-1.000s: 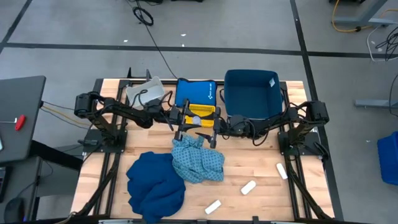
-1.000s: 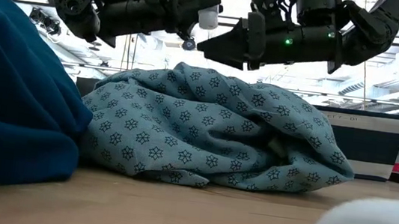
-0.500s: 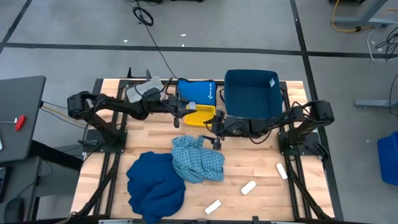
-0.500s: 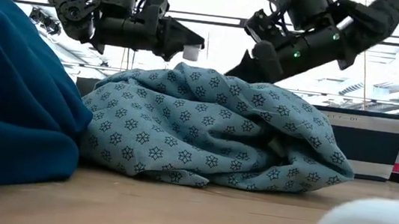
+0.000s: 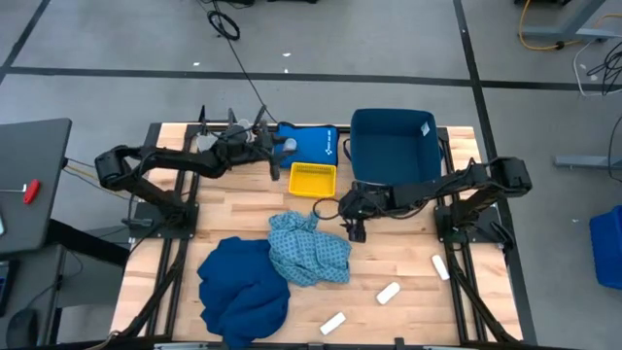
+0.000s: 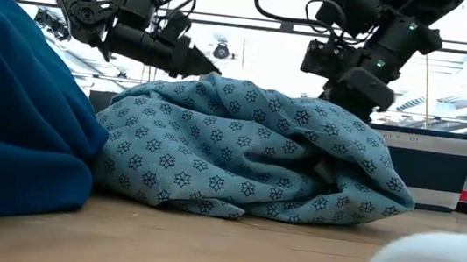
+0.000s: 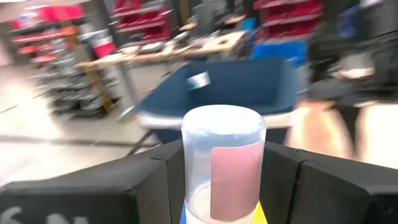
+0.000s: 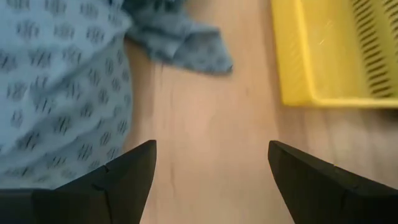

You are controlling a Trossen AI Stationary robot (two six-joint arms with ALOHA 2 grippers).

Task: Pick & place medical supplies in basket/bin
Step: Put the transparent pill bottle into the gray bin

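Observation:
My left gripper (image 5: 285, 146) hangs over the blue pouch (image 5: 316, 144) at the far side, shut on a small clear vial (image 7: 222, 158) with a pink label. My right gripper (image 8: 211, 180) is open and tipped downward above bare wood, between the patterned light-blue cloth (image 5: 309, 249) and the yellow basket (image 5: 313, 179). It touches nothing. The cloth lies crumpled on the table, its left part overlapping the dark-blue cloth (image 5: 243, 287). Three white rolls (image 5: 388, 292) lie near the front right. My left gripper pinches the vial's side walls (image 7: 193, 168) between its two fingers. The fingers lie level and point toward the blue bin on the table's right. The vial stands upright in the hold, its rounded top up, clear of the table.
A deep blue bin (image 5: 394, 146) stands at the far right, next to the pouch. A white-grey object (image 5: 219, 144) sits at the far left under the left arm. Bare wood shows between the basket and the cloths.
My left gripper has carried the vial from above the yellow basket toward the table's far edge and has swung round to face the blue bin. My right gripper has tipped from level to pointing down and shifted slightly toward the near edge, staying open.

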